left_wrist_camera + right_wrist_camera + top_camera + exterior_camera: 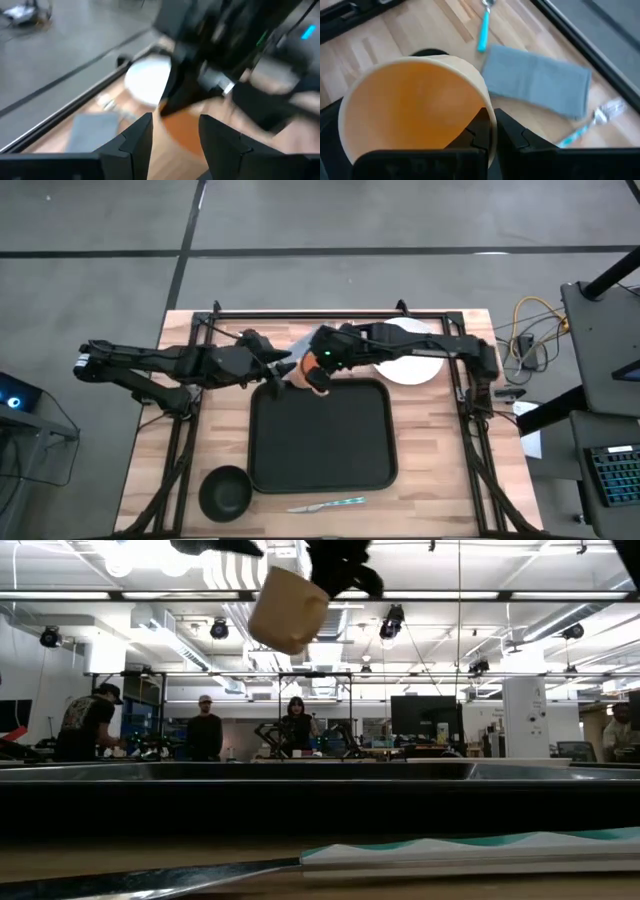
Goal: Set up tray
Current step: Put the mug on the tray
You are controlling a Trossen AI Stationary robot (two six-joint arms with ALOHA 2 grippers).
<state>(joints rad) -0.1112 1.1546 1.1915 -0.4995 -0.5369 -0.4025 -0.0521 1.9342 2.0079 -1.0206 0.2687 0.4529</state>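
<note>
Below right tool point(316, 376), tray point(322, 435), cup-gripped

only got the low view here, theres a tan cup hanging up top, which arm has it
Observer: The right gripper has it, shut on the rim of the cup.
Operator: is it over the tray yet
Observer: Roughly. From above it hangs about over the far edge of the tray.
Operator: wheres the left arm
Observer: The left gripper is open, close beside the cup, by the tray's far left corner.
</note>
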